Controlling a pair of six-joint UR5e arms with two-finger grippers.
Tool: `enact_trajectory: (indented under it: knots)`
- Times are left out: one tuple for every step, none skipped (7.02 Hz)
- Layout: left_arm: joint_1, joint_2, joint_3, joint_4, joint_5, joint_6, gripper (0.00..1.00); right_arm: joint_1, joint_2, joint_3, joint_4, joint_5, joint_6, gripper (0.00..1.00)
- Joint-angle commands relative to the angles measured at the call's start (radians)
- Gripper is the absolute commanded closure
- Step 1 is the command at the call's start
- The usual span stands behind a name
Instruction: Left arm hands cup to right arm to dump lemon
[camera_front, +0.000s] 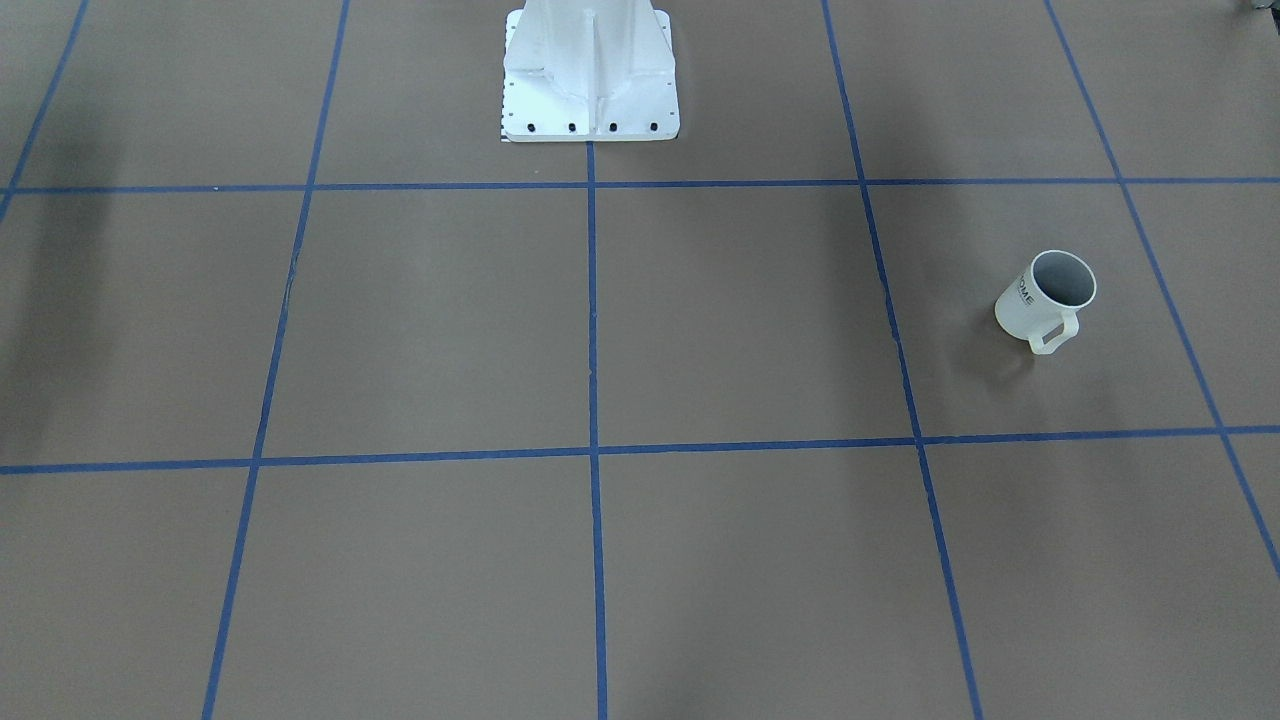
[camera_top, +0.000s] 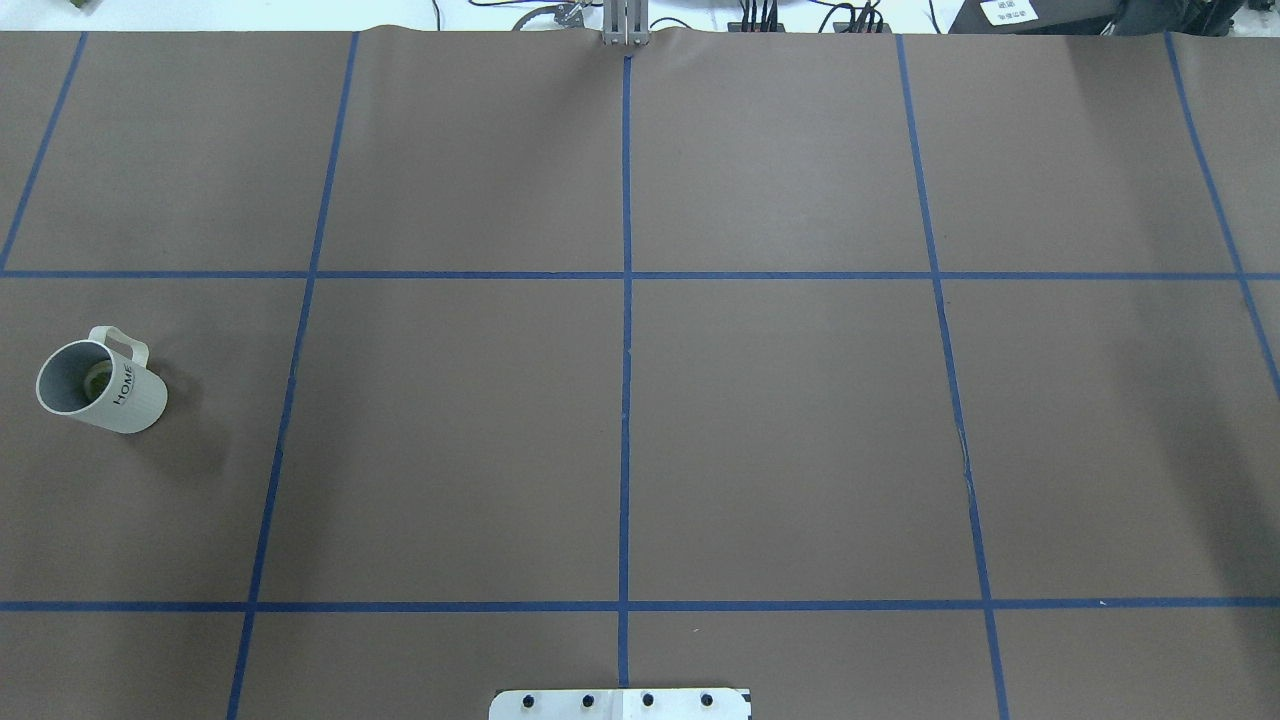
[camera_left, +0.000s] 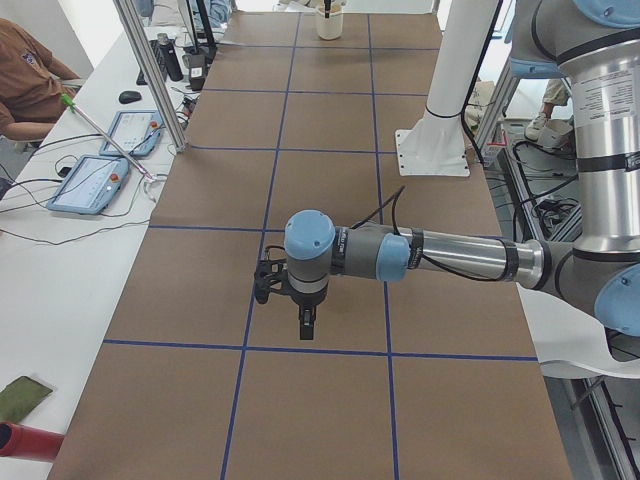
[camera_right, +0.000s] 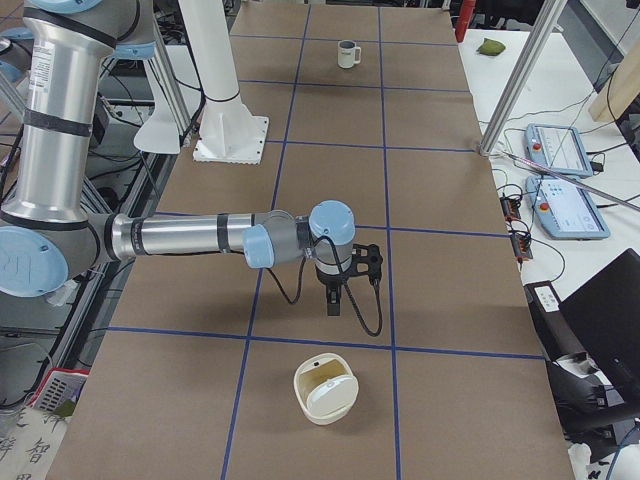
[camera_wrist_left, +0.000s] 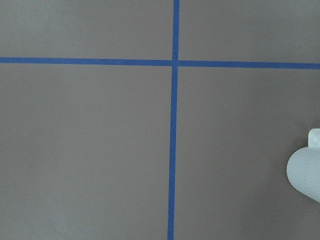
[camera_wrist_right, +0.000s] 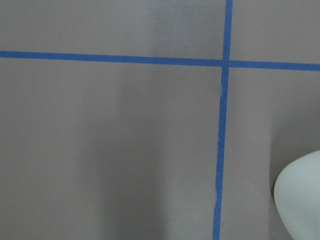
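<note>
The cream-white cup (camera_top: 125, 395) stands upright on the brown table at the robot's far left, and the pale lemon (camera_top: 97, 378) shows inside it. From the front, the cup (camera_front: 1040, 300) shows its white outside and its dark inside. The left gripper (camera_left: 305, 325) hangs fingers-down above the table, and that arm's wrist hides the cup in this side view. The left wrist view catches the cup (camera_wrist_left: 306, 172) at its right edge. The right gripper (camera_right: 335, 300) hangs over the table's other end, far from the cup (camera_right: 347, 53). I cannot tell whether either gripper is open or shut.
A cream lidded container (camera_right: 325, 388) sits near the table's right end, just beyond the right gripper; its edge shows as a pale container (camera_wrist_right: 300, 200). The white robot base (camera_front: 590, 75) stands at mid-table. A person (camera_left: 25, 75) sits at a side bench with tablets.
</note>
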Motion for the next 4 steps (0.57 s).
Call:
enact_trajectory:
  knots:
    - [0.075, -0.009, 0.02, -0.075, -0.005, -0.037, 0.0, -0.001, 0.004, -0.028, 0.003, -0.006, 0.002, 0.0]
    - [0.151, -0.062, 0.034, -0.08, -0.003, -0.095, 0.0, 0.0, 0.022, -0.065, 0.032, -0.003, 0.002, 0.0]
    - [0.199, -0.079, 0.033, -0.088, -0.005, -0.186, 0.0, 0.0, 0.021, -0.076, 0.08, -0.004, 0.0, 0.0]
    - [0.263, -0.086, 0.034, -0.095, -0.005, -0.24, 0.0, 0.0, 0.021, -0.076, 0.089, -0.003, 0.0, 0.0]
